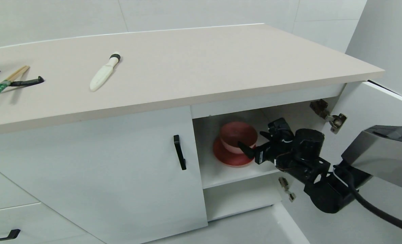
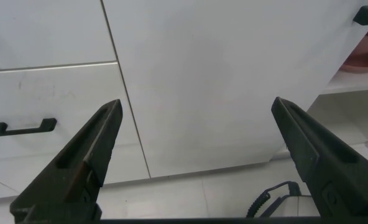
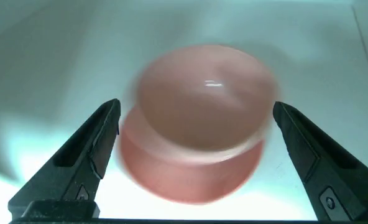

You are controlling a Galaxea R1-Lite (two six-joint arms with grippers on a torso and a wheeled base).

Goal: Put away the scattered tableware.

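Now | bowl [image 3: 206, 93] on plate [image 3: 190, 183] | just beyond right end effector [image 3: 195, 107]

Round pink bowl [image 1: 238, 136] upright on flat red plate [image 1: 229, 157], white cabinet shelf [image 1: 228, 173], right. On beige countertop [image 1: 204, 61], far left: wooden chopsticks [image 1: 9, 80] crossing slim black utensil [image 1: 17, 83]; cream black-banded utensil [image 1: 104, 72] lying apart, rightward

Blurred, hidden and cropped parts.
Pink bowl [image 3: 202, 106] blurred in the right wrist view, covering the red plate's [image 1: 228, 159] middle; black utensil [image 1: 17, 83] and drawer handle [image 1: 0, 235] cut by the head view's left edge.
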